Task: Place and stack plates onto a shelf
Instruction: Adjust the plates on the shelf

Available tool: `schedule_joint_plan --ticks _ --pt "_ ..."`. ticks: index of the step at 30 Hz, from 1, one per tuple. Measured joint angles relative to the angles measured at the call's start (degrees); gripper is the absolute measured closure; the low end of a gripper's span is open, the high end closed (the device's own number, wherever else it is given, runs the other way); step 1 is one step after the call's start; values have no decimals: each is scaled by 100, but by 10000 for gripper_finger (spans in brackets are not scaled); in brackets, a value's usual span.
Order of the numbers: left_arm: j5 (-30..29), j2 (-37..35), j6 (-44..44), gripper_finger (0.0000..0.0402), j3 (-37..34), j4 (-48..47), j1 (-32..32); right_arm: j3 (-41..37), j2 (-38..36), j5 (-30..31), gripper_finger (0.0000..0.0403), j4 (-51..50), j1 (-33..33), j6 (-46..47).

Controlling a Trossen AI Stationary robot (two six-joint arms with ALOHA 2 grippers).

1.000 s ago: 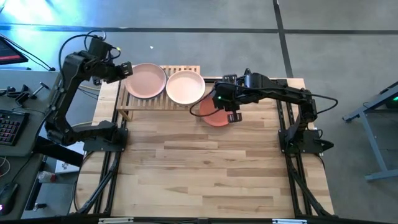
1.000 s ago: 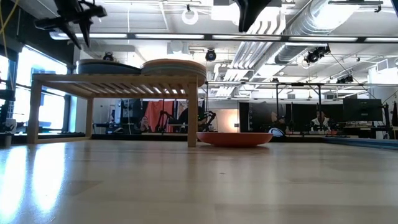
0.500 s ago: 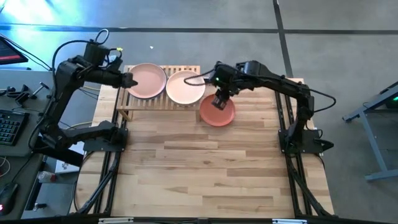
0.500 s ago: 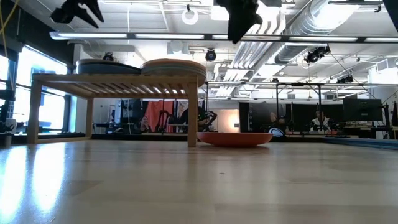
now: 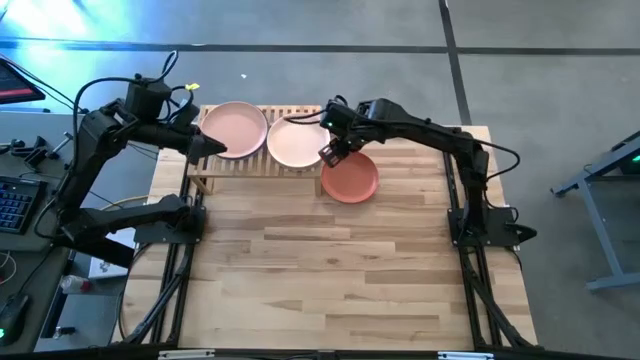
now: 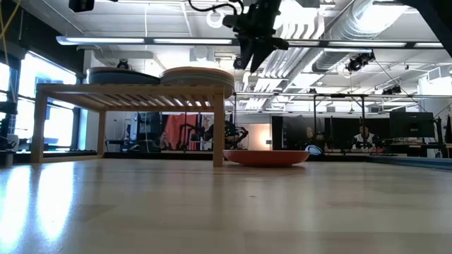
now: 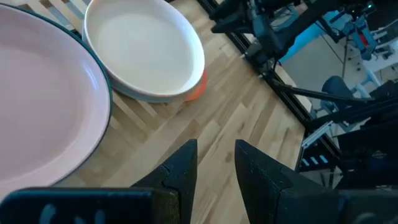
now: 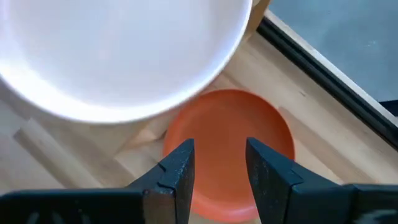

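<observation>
The right gripper (image 5: pixel 331 150) hangs in the air with its two dark fingers (image 8: pixel 176 171) parted by a narrow gap and holding nothing. Seen through that gap in the right wrist view, the terracotta red plate (image 8: pixel 231 146) lies flat on the tabletop (image 5: pixel 330 270), well below the fingertips and apart from them. From above, the gripper sits over the shelf's right end, between the rim of the beige plate (image 5: pixel 297 140) and the red plate, which rests just beside the shelf's right leg.

The low view shows the right gripper (image 6: pixel 254 32) raised well clear of the shelf (image 6: pixel 131 90), with the red plate (image 6: pixel 267 156) on the table just right of the shelf leg. Two stacks of plates sit side by side on the slatted top. The right one is topped by the beige plate, and a teal edge appears to show under it, though the lower plates are hard to make out.

The left gripper (image 5: pixel 207 148) reaches in over the shelf's left end at the edge of the pink plate (image 5: pixel 236 129), which tops the left stack. Its fingers (image 7: pixel 181 168) stand slightly apart and empty, above bare wood, beside the pink plate (image 7: pixel 43 99) and not touching it.
</observation>
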Motion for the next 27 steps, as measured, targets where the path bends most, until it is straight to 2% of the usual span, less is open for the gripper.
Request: schedule_joint_plan --ticks 6,27 --pt "-47 -8 9 307 0 0 -156 0 146 251 284 143 -111 50" --pt "-78 -10 52 304 0 0 -241 0 362 160 284 722 -450 -165"
